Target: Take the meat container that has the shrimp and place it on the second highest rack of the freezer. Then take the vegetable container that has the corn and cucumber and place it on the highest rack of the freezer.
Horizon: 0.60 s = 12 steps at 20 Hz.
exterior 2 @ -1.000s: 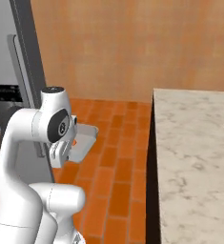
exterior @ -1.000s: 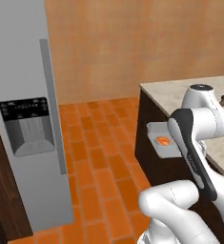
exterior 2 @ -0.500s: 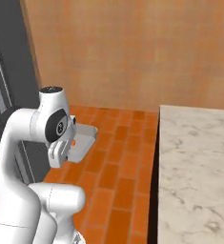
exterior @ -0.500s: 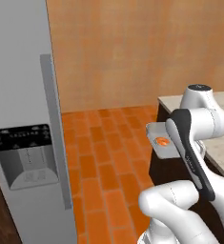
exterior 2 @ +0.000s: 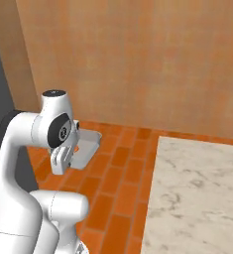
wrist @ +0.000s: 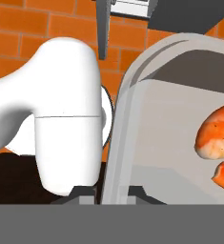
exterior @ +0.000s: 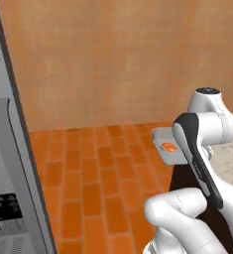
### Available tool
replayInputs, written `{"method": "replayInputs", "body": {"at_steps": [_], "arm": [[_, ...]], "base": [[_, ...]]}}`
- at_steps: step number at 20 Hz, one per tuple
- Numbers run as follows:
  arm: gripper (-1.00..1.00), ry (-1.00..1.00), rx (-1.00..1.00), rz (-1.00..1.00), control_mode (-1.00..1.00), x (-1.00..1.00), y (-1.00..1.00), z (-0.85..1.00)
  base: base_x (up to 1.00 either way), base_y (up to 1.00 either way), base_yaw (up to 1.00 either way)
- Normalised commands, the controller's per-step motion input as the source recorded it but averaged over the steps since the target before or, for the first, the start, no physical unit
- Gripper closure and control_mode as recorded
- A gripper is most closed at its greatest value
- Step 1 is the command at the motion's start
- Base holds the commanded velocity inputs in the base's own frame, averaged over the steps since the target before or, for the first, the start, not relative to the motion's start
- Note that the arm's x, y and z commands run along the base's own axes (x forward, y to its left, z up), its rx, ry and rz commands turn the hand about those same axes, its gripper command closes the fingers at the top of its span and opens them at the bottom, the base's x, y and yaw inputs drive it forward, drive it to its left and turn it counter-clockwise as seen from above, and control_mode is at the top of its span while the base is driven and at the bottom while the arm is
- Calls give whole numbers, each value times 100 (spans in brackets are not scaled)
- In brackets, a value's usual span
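- Carrying the meat container [exterior: 163, 147] above the brick floor [exterior: 98, 183], shrimp [wrist: 217, 134] inside; fingers [wrist: 87, 191] clenched on its rim.
- Freezer [exterior: 9, 188] door looks open at left.
- Risk: edge-only grip, so a base turn could tilt it and slide the shrimp out.

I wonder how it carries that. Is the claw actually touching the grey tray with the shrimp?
Touching. In the hand view the gripper is shut on the tray's rim, near the shrimp.
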Motion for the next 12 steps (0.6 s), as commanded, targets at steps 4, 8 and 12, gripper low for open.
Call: {"method": "replayInputs", "body": {"at_steps": [4,8,12], "arm": [[100,0,0,0,100,0,0,0],[100,0,0,0,100,0,0,0],[100,0,0,0,100,0,0,0]], "base": [[100,-41,16],[100,-39,17],[100,-37,19]]}}
